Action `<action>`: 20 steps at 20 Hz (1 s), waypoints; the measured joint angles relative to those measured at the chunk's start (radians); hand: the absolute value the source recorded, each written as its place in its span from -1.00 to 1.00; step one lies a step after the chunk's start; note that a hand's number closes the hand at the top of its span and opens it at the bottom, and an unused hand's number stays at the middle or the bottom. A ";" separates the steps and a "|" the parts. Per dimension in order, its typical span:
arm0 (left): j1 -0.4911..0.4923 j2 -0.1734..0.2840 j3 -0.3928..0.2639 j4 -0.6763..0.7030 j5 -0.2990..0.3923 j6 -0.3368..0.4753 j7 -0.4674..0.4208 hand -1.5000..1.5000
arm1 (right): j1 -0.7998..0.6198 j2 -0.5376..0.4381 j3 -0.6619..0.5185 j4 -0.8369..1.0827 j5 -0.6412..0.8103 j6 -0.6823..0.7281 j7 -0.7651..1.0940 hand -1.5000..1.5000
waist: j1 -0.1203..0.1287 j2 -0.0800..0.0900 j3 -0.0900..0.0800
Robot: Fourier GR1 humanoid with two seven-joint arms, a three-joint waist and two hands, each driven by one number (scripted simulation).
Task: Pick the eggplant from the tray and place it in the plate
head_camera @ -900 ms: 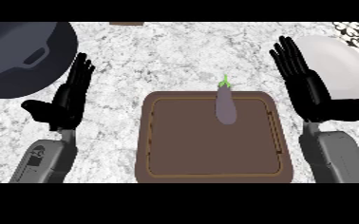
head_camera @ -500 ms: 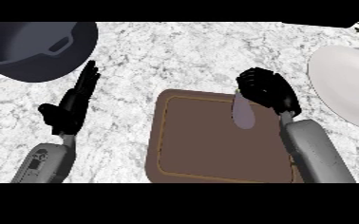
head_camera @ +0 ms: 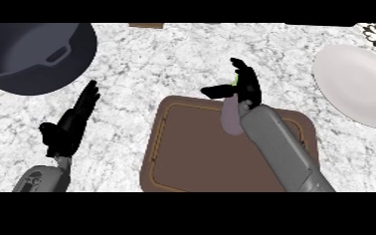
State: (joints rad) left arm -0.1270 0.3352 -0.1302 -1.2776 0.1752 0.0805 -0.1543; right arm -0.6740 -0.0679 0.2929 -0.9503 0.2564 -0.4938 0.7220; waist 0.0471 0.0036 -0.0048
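Observation:
A purple eggplant [head_camera: 231,117] with a green stem lies at the middle of the far edge of the brown tray [head_camera: 189,159]. My right hand [head_camera: 244,86] is over its stem end, fingers stretched away from me and thumb spread to the left; the forearm covers the eggplant's right side. Nothing shows the fingers curled round it. The white plate [head_camera: 351,86] lies on the counter to the right of the tray, partly cut by the view's edge. My left hand [head_camera: 70,124] rests open at the lower left, fingers up, well away from the tray.
A dark pan [head_camera: 38,55] with a handle fills the far left corner of the marble counter. A small brown object [head_camera: 146,25] shows at the far edge. Bare marble lies between pan, tray and plate.
My right hand has come from the right side onto the eggplant's stem end, and its fingers have gone from curled to stretched. The left hand keeps its pose.

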 measured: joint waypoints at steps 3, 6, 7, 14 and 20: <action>0.041 0.005 0.009 -0.027 0.002 -0.004 -0.006 0.00 | -0.080 0.004 0.039 0.020 0.084 0.003 0.131 -1.00 | -0.018 -0.004 0.002; 0.056 0.010 0.025 -0.022 0.004 -0.011 -0.013 0.00 | -0.153 -0.005 0.064 0.012 0.141 0.057 0.251 -1.00 | -0.032 -0.007 0.003; 0.059 0.012 0.028 -0.026 0.006 -0.013 -0.009 0.00 | -0.175 -0.017 0.068 0.015 0.148 0.090 0.285 -1.00 | -0.034 -0.007 0.003; 0.059 0.007 0.032 -0.030 0.002 -0.015 -0.006 0.00 | -0.276 -0.057 0.069 0.091 0.070 0.371 0.389 -1.00 | -0.037 -0.006 0.003; 0.060 0.002 0.031 -0.036 -0.005 -0.014 -0.004 0.00 | -0.335 -0.072 0.037 0.172 -0.043 0.553 0.431 -1.00 | -0.040 -0.006 0.003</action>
State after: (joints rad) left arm -0.0674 0.3369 -0.0996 -1.3138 0.1701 0.0669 -0.1585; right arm -1.0087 -0.1399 0.3302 -0.7785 0.2133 0.0590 1.1532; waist 0.0072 -0.0029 -0.0014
